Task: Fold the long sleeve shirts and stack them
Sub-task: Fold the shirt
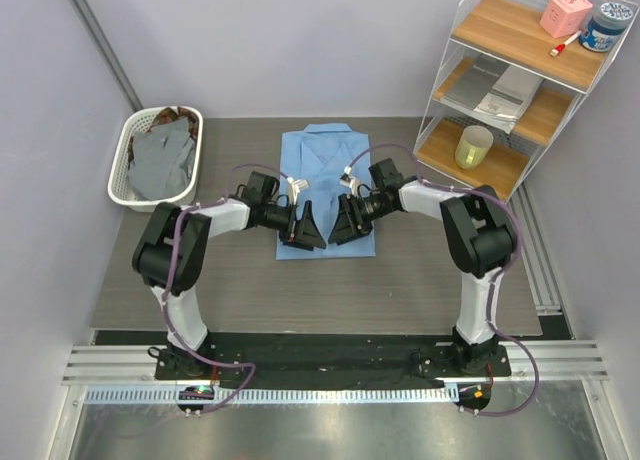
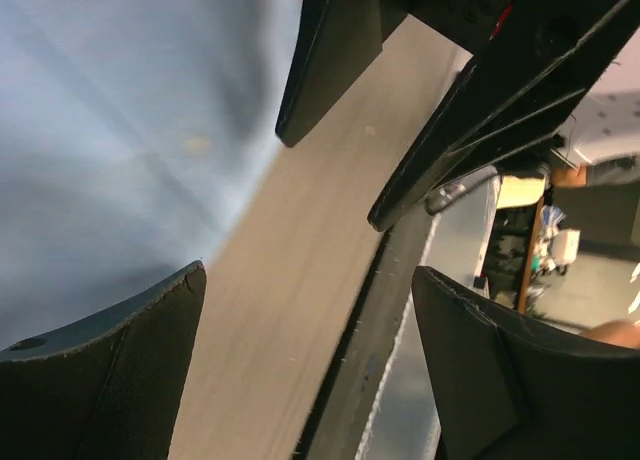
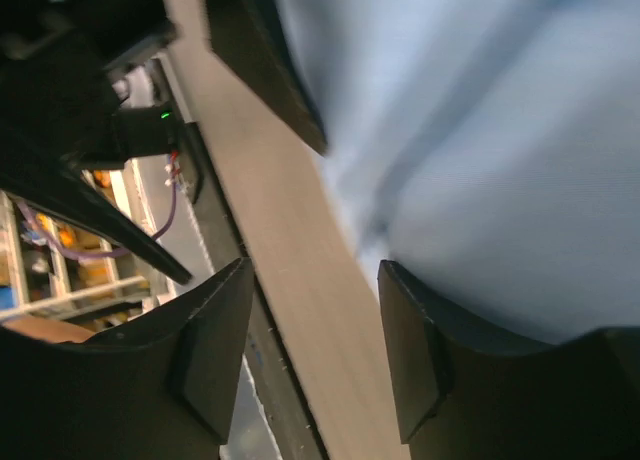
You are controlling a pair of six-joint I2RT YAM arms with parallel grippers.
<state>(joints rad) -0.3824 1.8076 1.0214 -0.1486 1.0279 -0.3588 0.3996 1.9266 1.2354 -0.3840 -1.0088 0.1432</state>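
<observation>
The light blue shirt at the centre of the frame is plain, collar included. In the upper left, a white latticed basket holds a plain grey shirt and a brown shirt. The surface is grey-brown with a fine wood grain. The arms are white and black with purple cables; the left hand and right hand are black. In the upper right, a white wire shelf with pale wooden boards carries a pink box, a blue-and-white jar and a pale yellow cup.
</observation>
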